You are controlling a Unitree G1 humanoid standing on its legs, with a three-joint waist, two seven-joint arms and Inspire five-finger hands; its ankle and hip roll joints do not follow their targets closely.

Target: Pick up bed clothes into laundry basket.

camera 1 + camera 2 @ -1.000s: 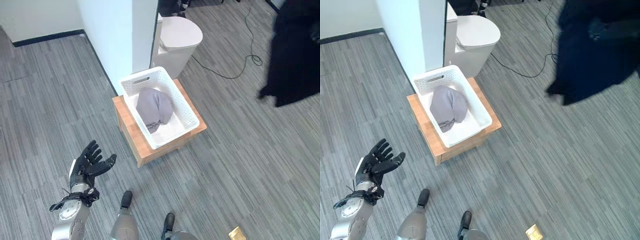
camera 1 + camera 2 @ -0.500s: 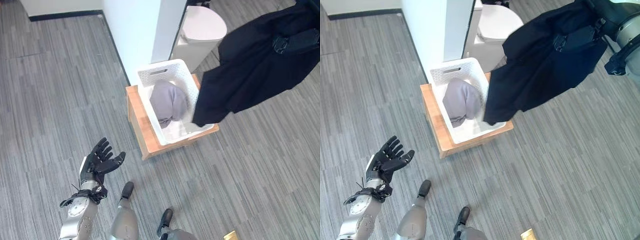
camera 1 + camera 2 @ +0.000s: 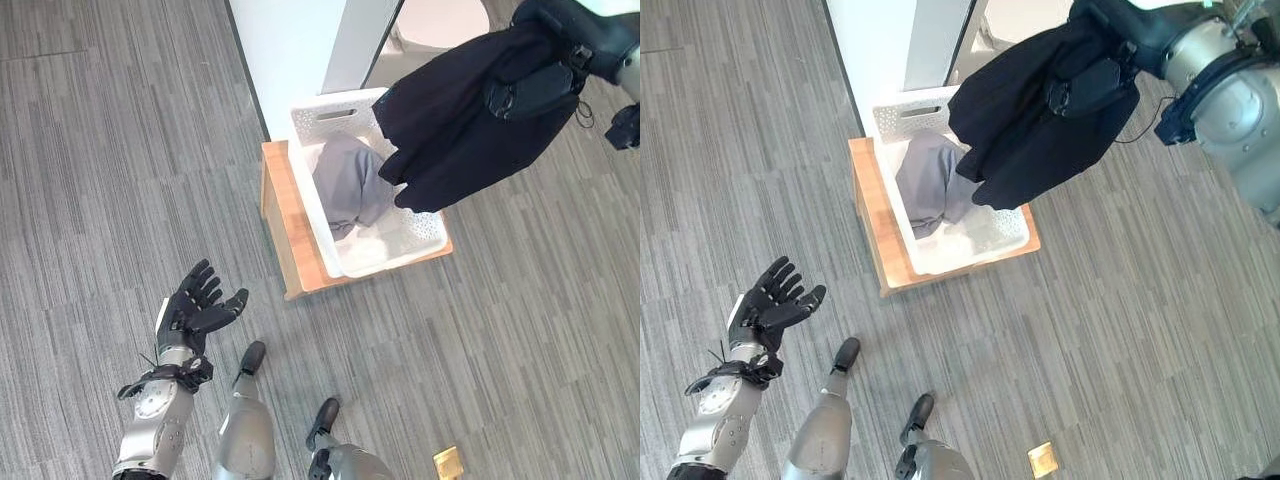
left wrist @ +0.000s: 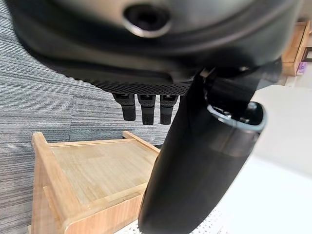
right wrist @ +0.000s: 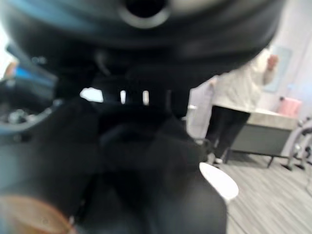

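A dark navy garment [image 3: 480, 110] hangs in the air over the far right side of the white laundry basket [image 3: 400, 244], its lower hem dipping to the basket's rim. My right hand [image 3: 1095, 85] is shut on the cloth near its top. A grey garment [image 3: 345, 185] lies bunched inside the basket. The basket stands on a low wooden stand [image 3: 282, 230]. My left hand [image 3: 195, 310] is open, fingers spread, above the floor well to the near left of the stand.
A white wall corner [image 3: 310, 40] rises just behind the basket, with a white toilet [image 3: 440, 20] beyond it. Grey striped carpet lies all around. A person [image 5: 234, 112] in a white top stands far off in the right wrist view.
The camera has shifted. My right hand has carried the dark garment leftward and lower over the basket. The left hand has stayed open in about the same place.
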